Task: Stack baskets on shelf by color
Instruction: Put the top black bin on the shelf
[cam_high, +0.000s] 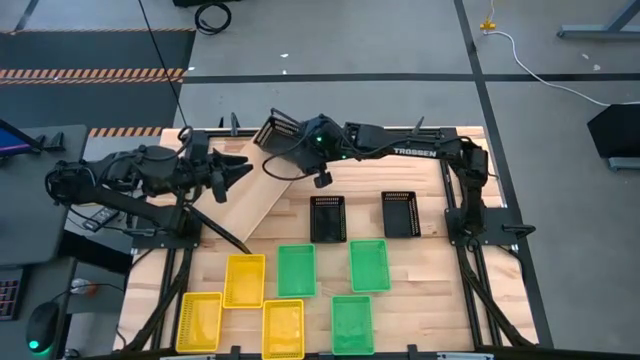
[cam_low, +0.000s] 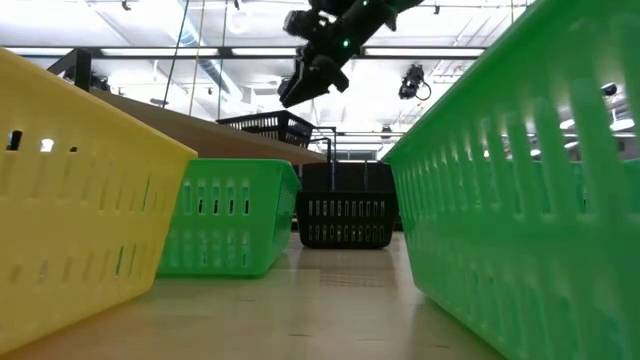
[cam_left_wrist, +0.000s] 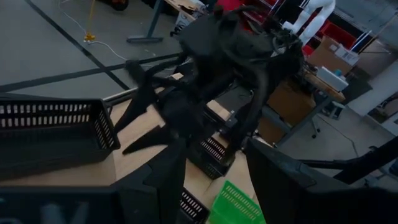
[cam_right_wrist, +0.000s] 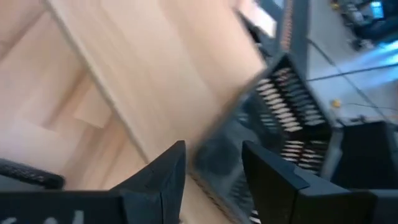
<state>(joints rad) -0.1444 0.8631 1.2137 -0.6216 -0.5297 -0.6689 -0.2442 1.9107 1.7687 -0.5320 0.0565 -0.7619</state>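
Black basket (cam_high: 277, 131) sits on shelf's (cam_high: 262, 190) far end; right gripper (cam_high: 296, 150) just beside it, jaws apart; left gripper (cam_high: 236, 170) over shelf, jaws apart.

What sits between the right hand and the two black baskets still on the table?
Nothing visible. The right hand hangs over the shelf beside the black basket on the shelf. Between it and the two black baskets on the table lies only bare tabletop. The left hand waits on the shelf's other side.
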